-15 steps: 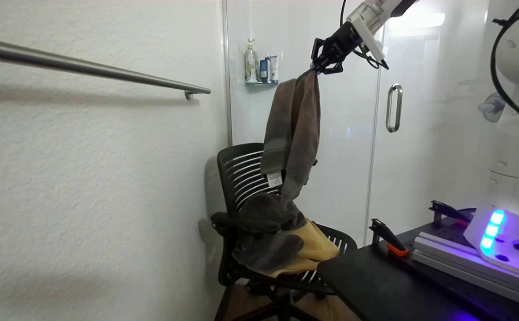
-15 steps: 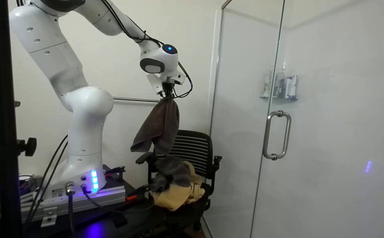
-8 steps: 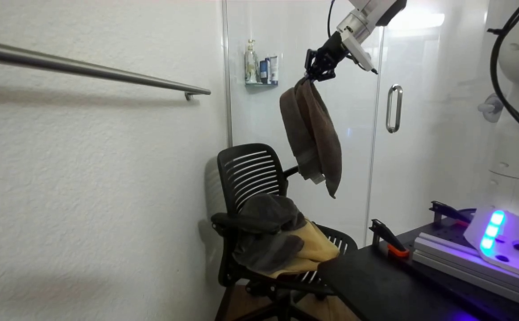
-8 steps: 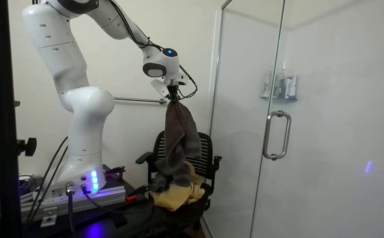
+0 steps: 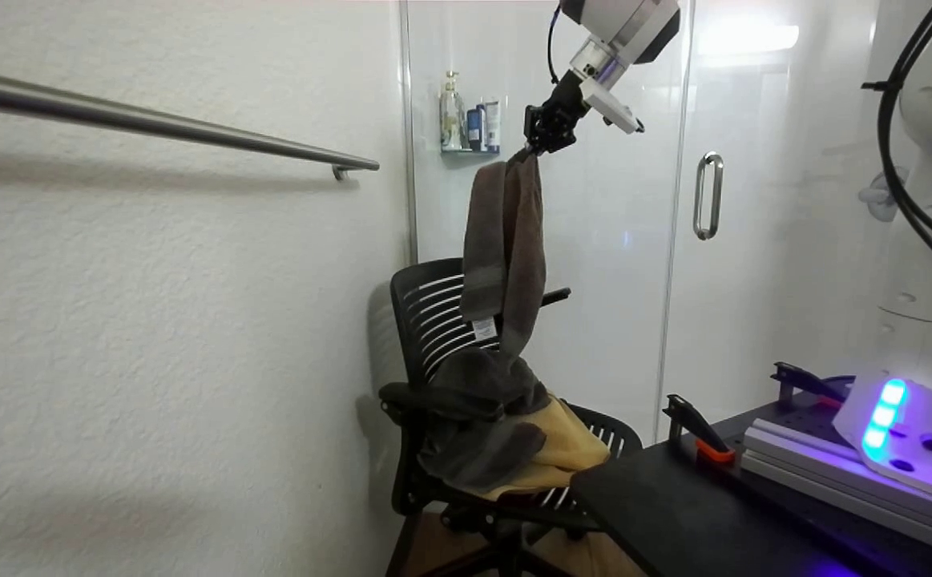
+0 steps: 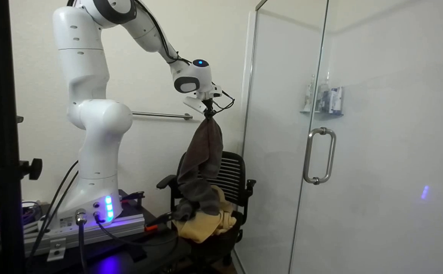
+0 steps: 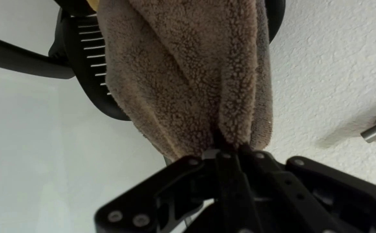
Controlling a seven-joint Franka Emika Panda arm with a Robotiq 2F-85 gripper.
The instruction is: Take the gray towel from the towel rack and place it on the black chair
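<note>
Much of the right side of the frame in an exterior view is a tall, pale glass shower enclosure point(image 6: 377, 213). White textured wall point(image 5: 177, 361) fills the left of the frame in an exterior view. My white, many-jointed arm point(image 6: 99, 125) stands left of centre, its wrist angled down near the middle. In an exterior view a flat black table point(image 5: 650, 505) runs into the lower right corner. Lower centre in both exterior views is a black office chair point(image 6: 232, 173) with a slatted back. Upper left, a straight brushed-metal rail point(image 5: 153, 119) is fixed to the wall.

On the chair's seat lies a heap of dark-gray and yellow cloth point(image 5: 498, 449). Above it hangs the plush gray-brown towel point(image 5: 522, 256) — well apart from the rail, covering part of the chair's back in both exterior views. Its lower end overlaps the heap in the frame; whether they touch I cannot tell. My black two-finger gripper point(image 7: 229, 152), lower centre of the wrist view, is clamped on the towel's bunched top — its jaws nearly together, cloth pinched between them.

A looped metal door handle point(image 6: 308, 158) sits right of centre. Smallest are a pump bottle point(image 5: 451, 116) on a glass shelf point(image 5: 470, 151), upper centre, and a white tag point(image 5: 484, 328) at the towel's lower edge.
</note>
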